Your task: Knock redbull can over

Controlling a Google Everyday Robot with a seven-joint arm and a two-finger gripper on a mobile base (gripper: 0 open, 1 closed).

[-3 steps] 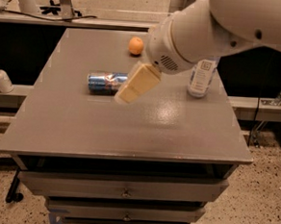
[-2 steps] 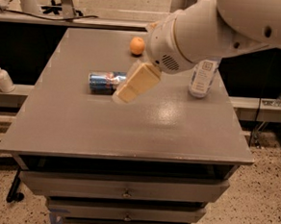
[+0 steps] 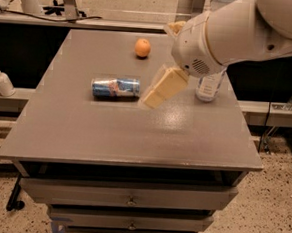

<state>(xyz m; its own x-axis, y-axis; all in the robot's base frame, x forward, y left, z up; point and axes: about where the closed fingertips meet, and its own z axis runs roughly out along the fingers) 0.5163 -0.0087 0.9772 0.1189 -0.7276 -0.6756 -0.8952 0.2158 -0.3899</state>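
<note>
The redbull can (image 3: 116, 87) lies on its side on the grey table (image 3: 105, 130), left of centre, its long axis running left to right. My gripper (image 3: 155, 95) hangs above the table just right of the can, its cream-coloured fingers (image 3: 163, 87) pointing down and to the left, apart from the can. The large white arm (image 3: 232, 32) comes in from the upper right.
An orange (image 3: 143, 47) sits at the back of the table. A clear plastic water bottle (image 3: 209, 85) stands at the right, partly hidden by the arm. A white pump bottle (image 3: 0, 80) stands on a ledge to the left. Drawers are under the table's front edge.
The gripper and arm have drawn back slightly up and to the right, away from the can. The can lies on its side as before.
</note>
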